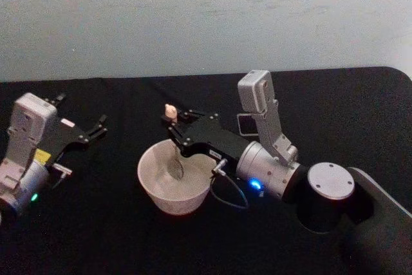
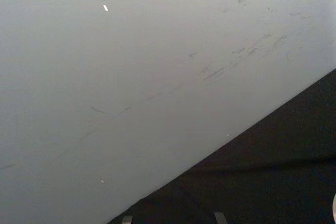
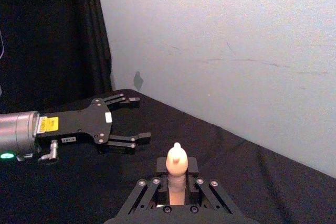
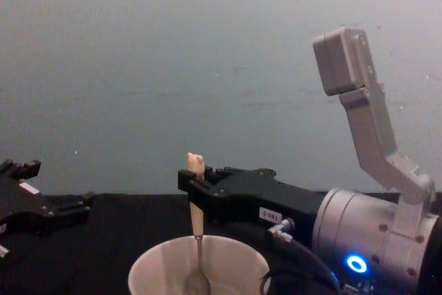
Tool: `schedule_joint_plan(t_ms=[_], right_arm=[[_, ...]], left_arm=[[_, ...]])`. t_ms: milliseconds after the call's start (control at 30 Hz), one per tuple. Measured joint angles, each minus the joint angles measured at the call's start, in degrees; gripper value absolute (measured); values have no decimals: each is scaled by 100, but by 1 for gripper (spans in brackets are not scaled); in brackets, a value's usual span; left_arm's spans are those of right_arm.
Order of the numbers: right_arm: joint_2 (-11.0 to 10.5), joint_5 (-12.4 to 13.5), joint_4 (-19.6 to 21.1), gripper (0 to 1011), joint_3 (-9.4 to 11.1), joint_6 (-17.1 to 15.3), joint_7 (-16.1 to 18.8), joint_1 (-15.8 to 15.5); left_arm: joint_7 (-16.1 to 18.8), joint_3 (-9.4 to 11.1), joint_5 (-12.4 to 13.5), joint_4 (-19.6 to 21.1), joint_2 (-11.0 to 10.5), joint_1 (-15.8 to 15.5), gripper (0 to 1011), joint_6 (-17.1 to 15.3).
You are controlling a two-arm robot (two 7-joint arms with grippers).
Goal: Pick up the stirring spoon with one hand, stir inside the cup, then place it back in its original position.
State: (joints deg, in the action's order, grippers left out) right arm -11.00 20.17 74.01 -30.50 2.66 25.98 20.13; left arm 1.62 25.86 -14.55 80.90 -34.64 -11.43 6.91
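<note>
Operator: Where do we stand with the stirring spoon [image 4: 197, 220]?

Observer: We have it in the right gripper [image 1: 174, 128], whose jaws are closed tight on the pale handle just under the little bear head. It hangs upright with its metal bowl down inside the cup [image 1: 168, 199], close to the bottom as far as we can tell.

Operator: So the pick-up is behind us?

Observer: We judge so. The spoon is out of the dark grey holder [image 1: 246, 124], which stands on the table [image 1: 335, 94] behind the right arm, apart from the cup. We place ourselves in the stirring step, though one moment cannot tell us how much stirring is done.

Operator: And what is left?

Observer: We must finish the stir, lift clear of the rim, carry the spoon to the holder and let go.

Operator: The other arm?

Observer: Our left gripper [image 3: 137, 119] is parked off at the left of the table, fingers spread wide with nothing between them.
</note>
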Motion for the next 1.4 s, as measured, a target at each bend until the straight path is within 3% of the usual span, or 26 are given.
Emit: schedule_joint_plan(t_ms=[367, 533, 767, 1100, 1400], right_arm=[[-48, -17, 126, 211, 85, -12, 24, -55], [-186, 108, 421, 211, 171, 11, 169, -110], [-494, 417, 1131, 211, 408, 44, 296, -200], [-874, 785, 1975, 211, 852, -120, -25, -410], [-1175, 875, 2401, 211, 1227, -237, -393, -713]], left_arm=[[0, 0, 0, 0, 0, 0, 1001, 0], [0, 0, 0, 0, 0, 0, 1001, 0], [0, 0, 0, 0, 0, 0, 1001, 0], [0, 0, 0, 0, 0, 0, 1002, 0], [0, 0, 0, 0, 0, 0, 1001, 0]])
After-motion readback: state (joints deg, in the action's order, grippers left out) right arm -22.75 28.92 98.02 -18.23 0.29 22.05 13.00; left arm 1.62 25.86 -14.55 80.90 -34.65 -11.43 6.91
